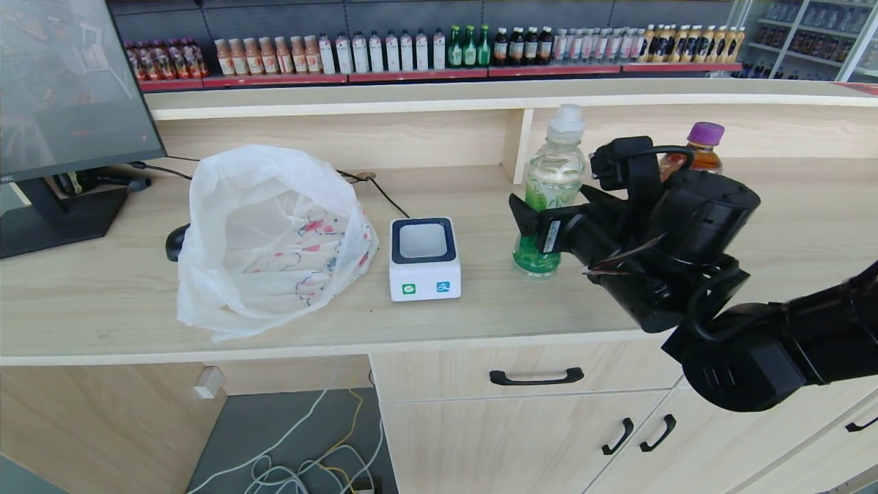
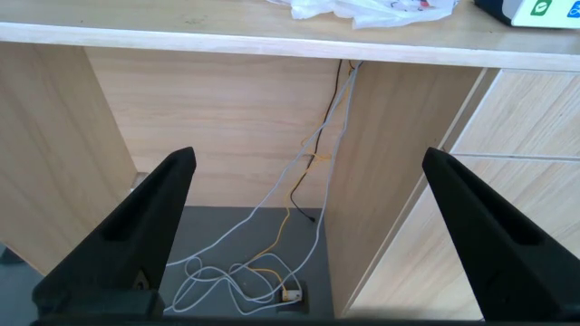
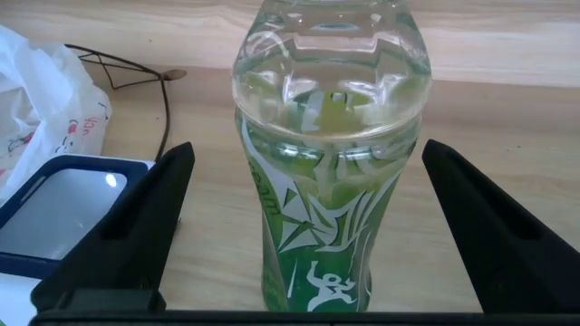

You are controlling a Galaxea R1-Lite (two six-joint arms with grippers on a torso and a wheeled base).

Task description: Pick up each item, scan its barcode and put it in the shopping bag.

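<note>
As the right gripper (image 1: pixel 531 223) stands spread wide around the upright clear, green-labelled plastic bottle (image 1: pixel 551 192), bare pale wooden counter (image 1: pixel 480 309) separates bottle from white cube scanner (image 1: pixel 424 259). The left gripper (image 2: pixel 310 158), fingers equally wide, hangs below the counter's edge, over tangled floor cables (image 2: pixel 245 272).

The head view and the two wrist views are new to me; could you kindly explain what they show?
This is a two-armed robot at a shop counter. The head view looks down from its head; each wrist view looks out between one hand's two fingers. On the counter stand a white shopping bag, a white scanner, a green-labelled bottle and a purple-capped bottle. The right hand is open, fingers either side of the green-labelled bottle, not yet gripping. The left hand hangs open below the counter's edge, empty.
</note>
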